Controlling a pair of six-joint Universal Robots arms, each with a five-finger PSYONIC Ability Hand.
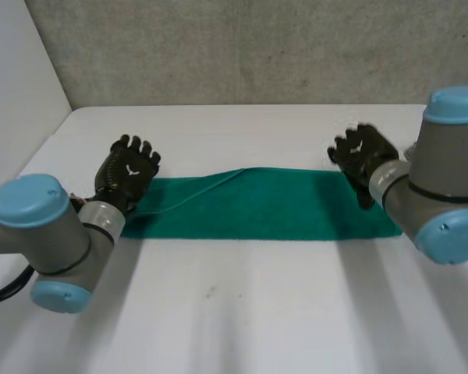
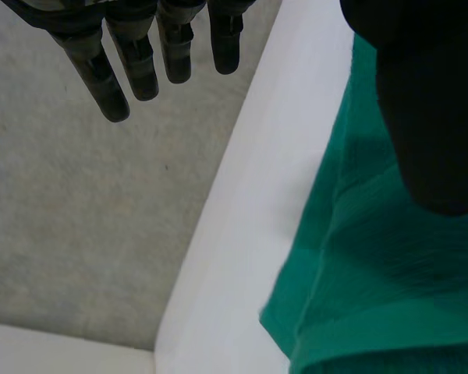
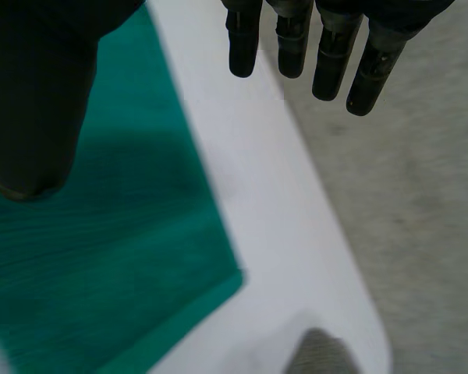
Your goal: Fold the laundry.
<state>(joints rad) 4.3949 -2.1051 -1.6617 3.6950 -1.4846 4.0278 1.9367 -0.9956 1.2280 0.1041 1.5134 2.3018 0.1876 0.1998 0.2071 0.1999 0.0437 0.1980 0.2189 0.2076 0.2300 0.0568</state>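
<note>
Arms (image 1: 54, 234) of mine hide both end corners of the green cloth (image 1: 257, 204), a long strip lying flat across the bench (image 1: 234, 312) middle. Over its ends sit my left hand (image 1: 127, 171) and right hand (image 1: 363, 156), fingers (image 2: 140, 62) straight, spread, pinching nothing.

1. A long green folded cloth (image 1: 257, 204) lies flat across the middle of the white table (image 1: 242, 312), running left to right.
2. The black left hand (image 1: 126, 171) is at the cloth's left end.
3. The black right hand (image 1: 363, 156) is at its right end.
4. A grey wall (image 1: 242, 47) stands behind the table.
</note>
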